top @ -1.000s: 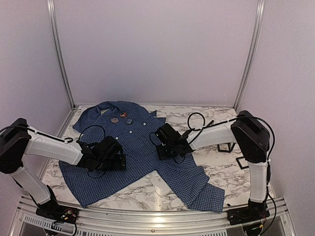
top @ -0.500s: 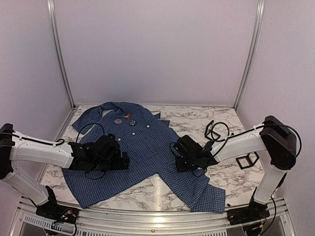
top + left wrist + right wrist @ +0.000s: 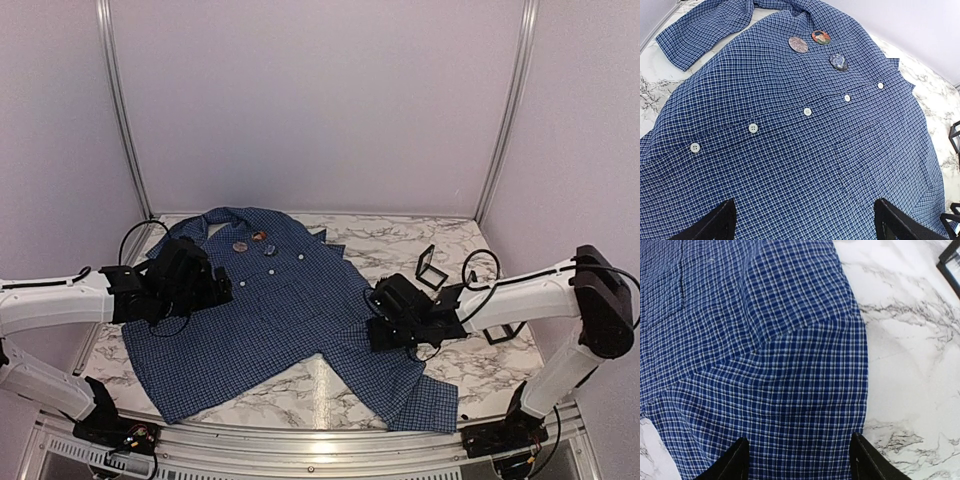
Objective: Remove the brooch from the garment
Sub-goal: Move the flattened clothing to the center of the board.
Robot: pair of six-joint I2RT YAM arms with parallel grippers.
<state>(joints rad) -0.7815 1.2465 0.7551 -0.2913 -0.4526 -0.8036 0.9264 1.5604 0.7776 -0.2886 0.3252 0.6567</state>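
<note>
The garment [image 3: 290,310], a dark blue checked shirt with white buttons, lies spread on the marble table. The brooch [image 3: 821,37], a small orange-and-pale round pin, sits near the collar [image 3: 259,236], between a pale pin [image 3: 798,44] and a bluish pin [image 3: 838,61]. My left gripper [image 3: 220,287] hovers over the shirt's left side, open [image 3: 807,227], with only cloth below it. My right gripper [image 3: 380,322] hangs open [image 3: 799,460] over the shirt's right edge, holding nothing.
A small black frame [image 3: 430,267] stands on the marble right of the shirt, and another [image 3: 500,330] lies by the right arm. Bare marble [image 3: 910,365] borders the shirt's right edge. Metal posts and pale walls close in the back and sides.
My left gripper has drawn back and to the left, off the shirt's middle. My right gripper has travelled right and nearer, from the shirt's centre to its right edge.
</note>
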